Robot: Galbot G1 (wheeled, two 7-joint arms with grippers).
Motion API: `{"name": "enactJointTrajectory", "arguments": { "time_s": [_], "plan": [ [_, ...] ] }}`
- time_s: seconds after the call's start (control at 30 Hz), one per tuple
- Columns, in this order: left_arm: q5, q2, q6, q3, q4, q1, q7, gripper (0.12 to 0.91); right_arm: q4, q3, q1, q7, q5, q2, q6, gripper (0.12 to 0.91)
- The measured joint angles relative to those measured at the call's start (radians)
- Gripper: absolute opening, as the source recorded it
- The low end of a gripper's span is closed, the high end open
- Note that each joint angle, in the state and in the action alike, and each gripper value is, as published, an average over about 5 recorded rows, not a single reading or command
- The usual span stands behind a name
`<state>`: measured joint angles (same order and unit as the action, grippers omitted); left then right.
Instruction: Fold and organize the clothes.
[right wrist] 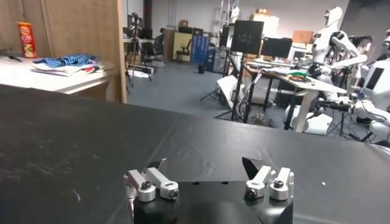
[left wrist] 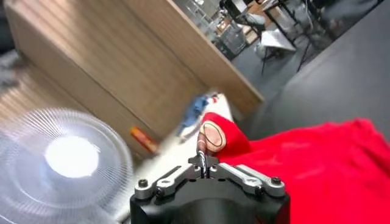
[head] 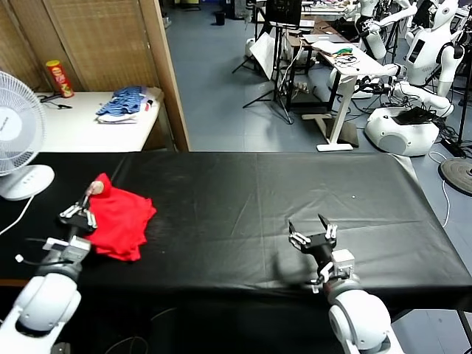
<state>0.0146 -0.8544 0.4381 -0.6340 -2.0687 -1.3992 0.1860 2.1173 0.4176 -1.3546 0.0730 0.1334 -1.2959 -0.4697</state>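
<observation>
The clothes, a bright red T-shirt [head: 122,214], lie crumpled on the black tablecloth [head: 243,199] at the left. One corner is pulled up into a peak that shows a brown-and-white print [left wrist: 213,135]. My left gripper [head: 90,196] is shut on that peak, and in the left wrist view its closed fingertips [left wrist: 206,159] pinch the fabric while the rest of the shirt [left wrist: 317,164] spreads beyond. My right gripper [head: 313,226] hovers low over bare cloth at the front right, far from the shirt. It is open with nothing between its fingers [right wrist: 204,164].
A white fan [head: 16,125] stands at the table's left edge, close to my left arm. Behind it a white side table [head: 74,129] carries a blue striped pile [head: 124,103] and a red can [head: 59,78]. A wooden partition [head: 166,66] rises behind.
</observation>
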Motion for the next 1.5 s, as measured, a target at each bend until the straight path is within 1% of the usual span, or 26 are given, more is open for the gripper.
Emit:
{"name": "enactJointTrajectory", "arguments": {
  "time_s": [0.1,0.27,0.33,0.4,0.5,0.57,0.6,0.7,0.73,0.8,0.83,0.9,0.93,0.97,1.03,1.13,1.27,1.33,1.43,1.47,1.5],
  "plan": [
    [-0.122,-0.027,-0.013,0.041,-0.049,0.006,0.008,0.149,0.003,0.003,-0.011,-0.001,-0.001,0.0,0.001,0.798],
    [-0.374,-0.137,0.011,0.176,-0.095,0.039,0.047,0.149,0.012,0.011,-0.025,-0.004,-0.001,0.002,-0.003,0.798],
    [-0.436,-0.194,0.014,0.238,-0.093,0.059,0.052,0.149,0.014,0.016,-0.028,-0.005,0.001,0.004,-0.006,0.798],
    [-0.463,-0.251,0.012,0.296,-0.083,0.08,0.051,0.149,0.017,0.019,-0.033,-0.01,0.004,0.007,-0.009,0.798],
    [-0.476,-0.332,0.003,0.37,-0.06,0.104,0.037,0.149,0.018,0.017,-0.039,-0.019,0.012,0.014,-0.012,0.798],
    [-0.469,-0.376,-0.008,0.41,-0.043,0.112,0.014,0.162,0.017,0.012,-0.041,-0.027,0.02,0.019,-0.018,0.798],
    [-0.461,-0.395,-0.013,0.427,-0.034,0.116,-0.001,0.185,0.016,0.008,-0.042,-0.032,0.026,0.022,-0.022,0.798],
    [-0.431,-0.435,-0.032,0.466,-0.012,0.129,-0.044,0.314,0.011,-0.01,-0.041,-0.054,0.04,0.034,-0.039,0.798],
    [-0.418,-0.443,-0.041,0.476,-0.006,0.133,-0.059,0.381,0.009,-0.017,-0.04,-0.063,0.045,0.038,-0.046,0.798],
    [-0.391,-0.451,-0.063,0.489,0.005,0.14,-0.087,0.482,0.004,-0.034,-0.037,-0.086,0.058,0.046,-0.06,0.798],
    [-0.381,-0.452,-0.072,0.493,0.008,0.143,-0.098,0.549,0.002,-0.044,-0.035,-0.097,0.066,0.05,-0.068,0.798],
    [-0.374,-0.451,-0.084,0.496,0.012,0.147,-0.108,0.647,-0.004,-0.065,-0.028,-0.108,0.089,0.055,-0.084,0.798],
    [-0.376,-0.449,-0.088,0.495,0.012,0.147,-0.11,0.701,-0.007,-0.075,-0.024,-0.107,0.106,0.056,-0.091,0.798],
    [-0.379,-0.448,-0.09,0.494,0.012,0.147,-0.11,0.737,-0.011,-0.085,-0.019,-0.102,0.124,0.055,-0.097,0.798],
    [-0.384,-0.444,-0.094,0.488,0.008,0.143,-0.108,0.782,-0.021,-0.104,-0.004,-0.082,0.168,0.05,-0.106,0.798],
    [-0.384,-0.436,-0.098,0.473,-0.001,0.132,-0.104,0.796,-0.048,-0.13,0.028,-0.055,0.241,0.033,-0.11,0.798],
    [-0.384,-0.421,-0.105,0.448,-0.016,0.107,-0.101,0.798,-0.101,-0.155,0.078,-0.037,0.334,0.0,-0.111,0.796],
    [-0.384,-0.414,-0.11,0.435,-0.021,0.092,-0.098,0.798,-0.128,-0.162,0.1,-0.028,0.373,-0.015,-0.113,0.777],
    [-0.384,-0.406,-0.115,0.414,-0.031,0.071,-0.091,0.798,-0.171,-0.172,0.128,-0.016,0.421,-0.035,-0.118,0.683],
    [-0.384,-0.404,-0.116,0.408,-0.035,0.064,-0.088,0.798,-0.187,-0.175,0.137,-0.014,0.432,-0.042,-0.118,0.641],
    [-0.384,-0.402,-0.116,0.402,-0.039,0.058,-0.085,0.798,-0.202,-0.178,0.146,-0.014,0.439,-0.049,-0.117,0.583]
  ]
}}
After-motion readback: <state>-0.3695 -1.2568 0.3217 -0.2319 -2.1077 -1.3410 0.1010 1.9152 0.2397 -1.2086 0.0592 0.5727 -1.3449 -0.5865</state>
